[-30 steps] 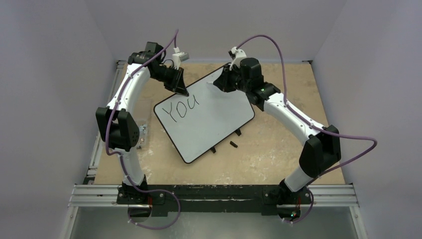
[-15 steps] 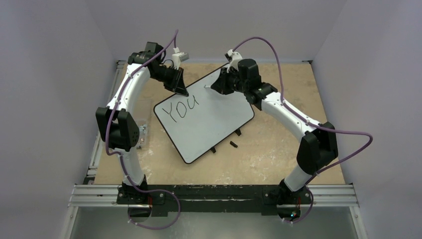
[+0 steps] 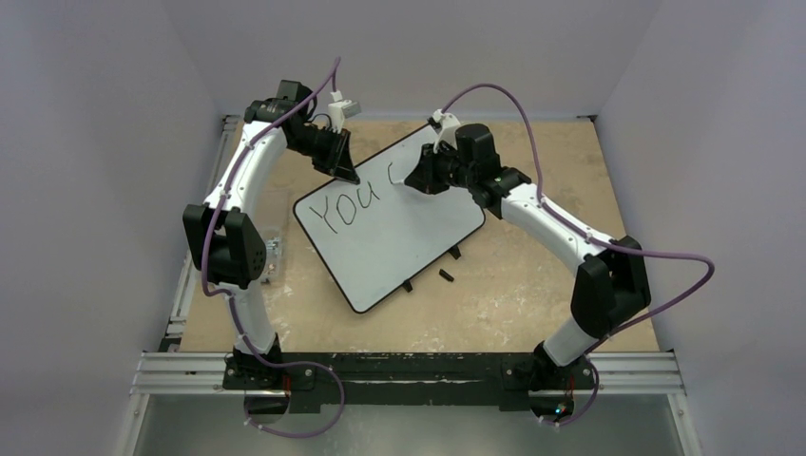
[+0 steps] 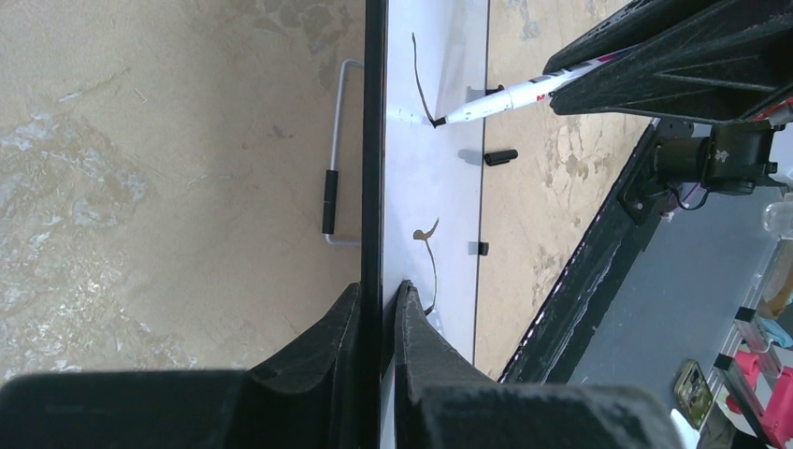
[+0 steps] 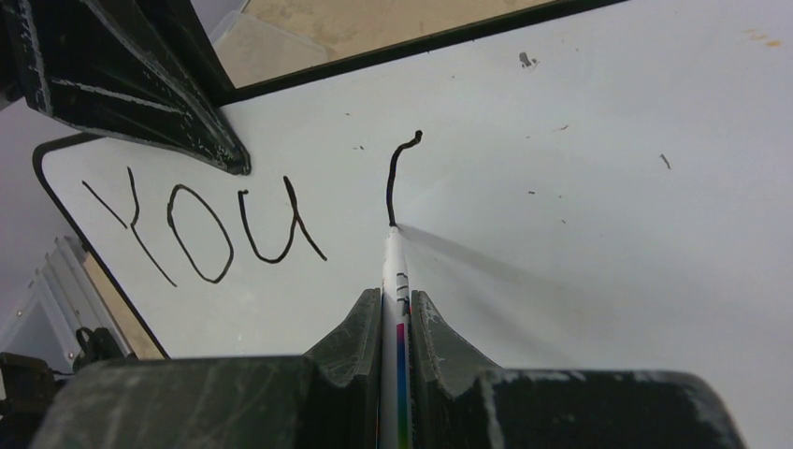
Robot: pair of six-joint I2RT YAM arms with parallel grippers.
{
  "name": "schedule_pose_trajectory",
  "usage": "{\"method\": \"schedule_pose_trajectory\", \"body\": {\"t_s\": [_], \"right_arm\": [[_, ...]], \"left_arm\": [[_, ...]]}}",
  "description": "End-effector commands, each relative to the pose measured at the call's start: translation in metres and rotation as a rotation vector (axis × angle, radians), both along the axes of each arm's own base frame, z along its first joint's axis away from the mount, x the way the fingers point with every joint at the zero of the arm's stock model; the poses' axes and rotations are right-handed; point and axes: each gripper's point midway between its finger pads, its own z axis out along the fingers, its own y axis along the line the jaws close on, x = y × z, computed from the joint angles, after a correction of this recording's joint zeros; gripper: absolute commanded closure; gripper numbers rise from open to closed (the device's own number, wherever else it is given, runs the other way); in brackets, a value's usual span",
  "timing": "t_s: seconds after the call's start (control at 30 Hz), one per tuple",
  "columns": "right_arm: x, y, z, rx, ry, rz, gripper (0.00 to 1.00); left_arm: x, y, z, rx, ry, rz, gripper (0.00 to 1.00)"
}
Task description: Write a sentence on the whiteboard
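Black fingers (image 5: 360,323) of the right gripper (image 5: 395,304) are closed on a white marker (image 5: 394,267) with a coloured band. The marker runs out between them, and its tip touches the whiteboard (image 5: 608,187). The tip rests at the lower end of a short curved stroke (image 5: 396,173), hooked at the top. This stroke stands just right of the sentence (image 5: 201,224), which so far reads "YOU" in black handwriting.

In the left wrist view, the left gripper (image 4: 379,297) is pinched on the board's thin black frame (image 4: 373,140), with one finger on each face of the edge. From the right wrist view, this grip falls on the far edge, above the letters "O" and "U". A grey wire bracket (image 4: 335,159) with a black sleeve shows on the outer side of that edge.

Seen from above, the board sits turned at an angle in the middle of the tan table (image 3: 532,285), between the two white arms. Small black feet (image 3: 454,253) stick out along its near right edge. A small black cap-like piece (image 3: 445,276) lies on the table near that edge, apart from the board. Purple cables (image 3: 494,81) loop above both arms.
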Motion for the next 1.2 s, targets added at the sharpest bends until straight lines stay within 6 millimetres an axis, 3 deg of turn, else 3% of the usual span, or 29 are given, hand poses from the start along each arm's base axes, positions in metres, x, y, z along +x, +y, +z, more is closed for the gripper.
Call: {"method": "schedule_pose_trajectory", "body": {"t_s": [0.0,0.17,0.57,0.93,1.17], "right_arm": [[-0.009,-0.010,-0.008,-0.047,-0.006,0.016,1.00],[-0.006,-0.020,-0.005,-0.082,-0.018,-0.039,1.00],[0.015,-0.026,0.028,-0.102,-0.092,-0.112,1.00],[0.002,-0.029,0.054,-0.056,-0.129,-0.100,1.00],[0.011,-0.031,0.058,-0.046,-0.141,-0.142,1.00]], "left_arm": [[0.013,0.018,0.002,0.132,-0.130,0.007,1.00],[0.013,0.018,0.002,0.132,-0.132,0.008,1.00],[0.012,0.018,0.003,0.131,-0.134,0.006,1.00],[0.012,0.018,0.004,0.133,-0.137,0.009,1.00],[0.012,0.018,0.004,0.133,-0.136,0.007,1.00]]}}
